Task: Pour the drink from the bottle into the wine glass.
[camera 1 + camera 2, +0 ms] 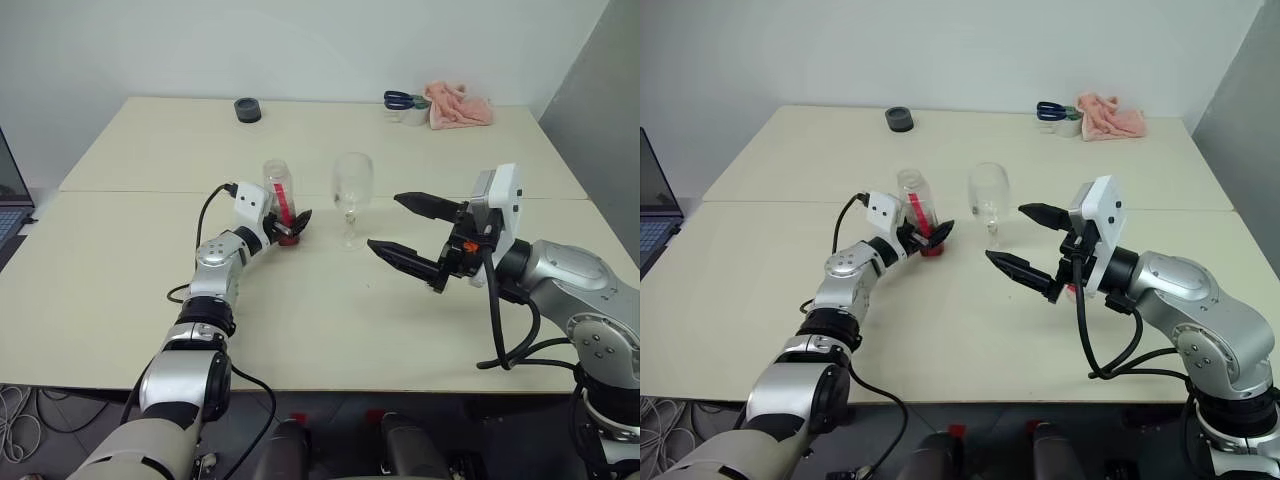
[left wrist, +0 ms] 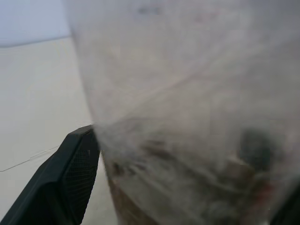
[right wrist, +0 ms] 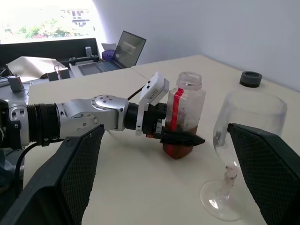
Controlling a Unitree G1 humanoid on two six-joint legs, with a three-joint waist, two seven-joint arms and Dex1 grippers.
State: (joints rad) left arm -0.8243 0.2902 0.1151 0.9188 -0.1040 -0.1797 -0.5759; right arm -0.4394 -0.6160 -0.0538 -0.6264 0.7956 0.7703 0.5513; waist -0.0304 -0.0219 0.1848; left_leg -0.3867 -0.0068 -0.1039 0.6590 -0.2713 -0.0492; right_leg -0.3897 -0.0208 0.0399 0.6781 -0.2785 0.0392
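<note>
Pale desk (image 1: 120, 300), I'm watching: bottle (image 3: 183, 112) standing uncapped btwn L gripper (image 3: 180, 138) wide fingers, unclamped; R gripper (image 1: 405, 232) gaping, idling; wine glass (image 1: 352, 195) looking empty, so pour's pending.

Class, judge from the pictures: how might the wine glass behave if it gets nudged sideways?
The wine glass looks top-heavy: wide bowl, thin stem, small foot, so it probably tips readily. It seems empty, so likely light. Thin clear glass suggests it would break if toppled.
</note>
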